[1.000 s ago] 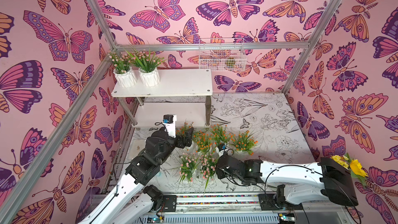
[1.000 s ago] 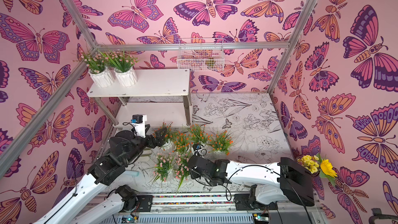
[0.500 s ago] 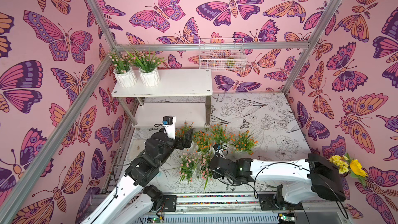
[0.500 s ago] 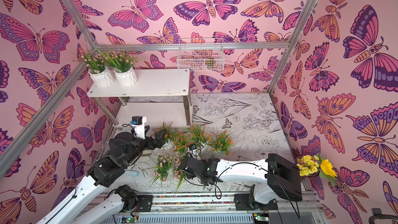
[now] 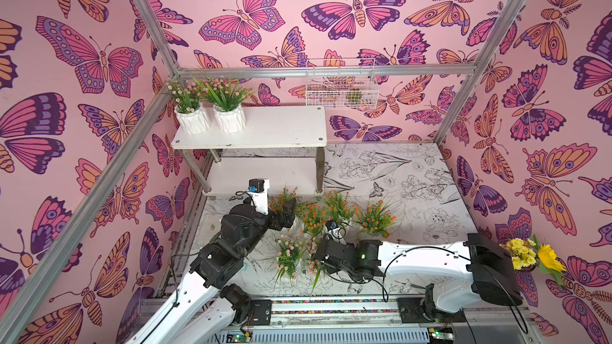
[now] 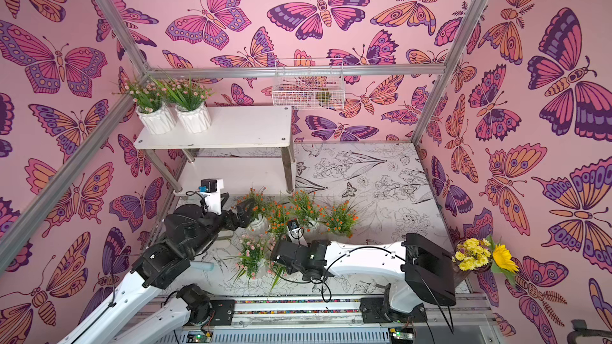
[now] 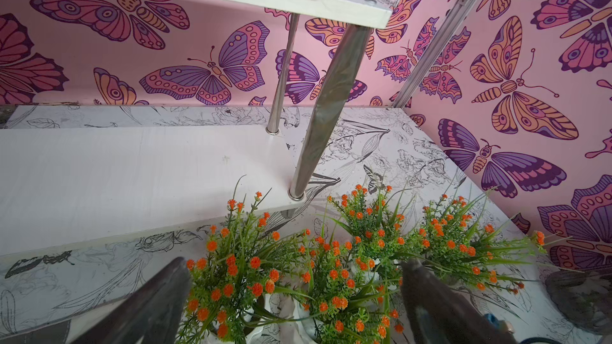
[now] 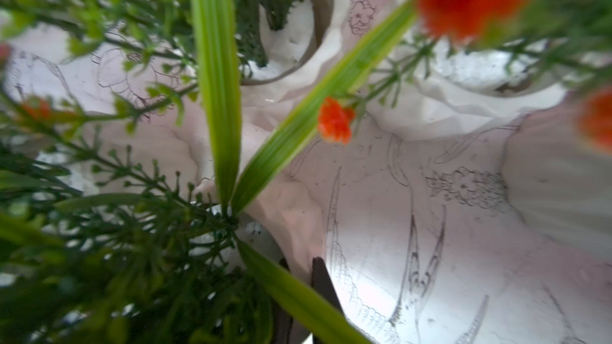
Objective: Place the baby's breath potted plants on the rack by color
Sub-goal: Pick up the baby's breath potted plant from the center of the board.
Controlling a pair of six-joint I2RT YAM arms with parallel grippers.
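The right gripper (image 8: 299,264) is pinched shut on the rim of a pink plant (image 8: 288,216). As far as I can make out through the leaves, one finger (image 8: 323,286) sits outside the pot wall and the other inside. In a top view that plant (image 5: 313,254) stands on the table beside a second pink (image 5: 288,254), their leaves mingling.

A rim pinch is a thin hold, so I'd lift straight up and slowly until the blades part from the neighbour. I'd keep the pot upright, since it could pivot on that edge.

Then I'd carry it over to the rack (image 5: 318,167). On the top board (image 5: 281,127) two pinks (image 5: 228,119) already stand at the left end, with bare board to their right. I'd set this one down just beside them, not touching.

The left gripper (image 7: 294,261) is wide open, its fingers (image 7: 155,299) either side of the leftmost orange plant (image 7: 231,273). A second orange (image 7: 337,292) also shows between them, so I'd centre on one pot before closing. I'd hold that arm quiet while the right one rises, as the two are close.

The lower board (image 5: 265,173) is bare, and I reckon the oranges belong there.
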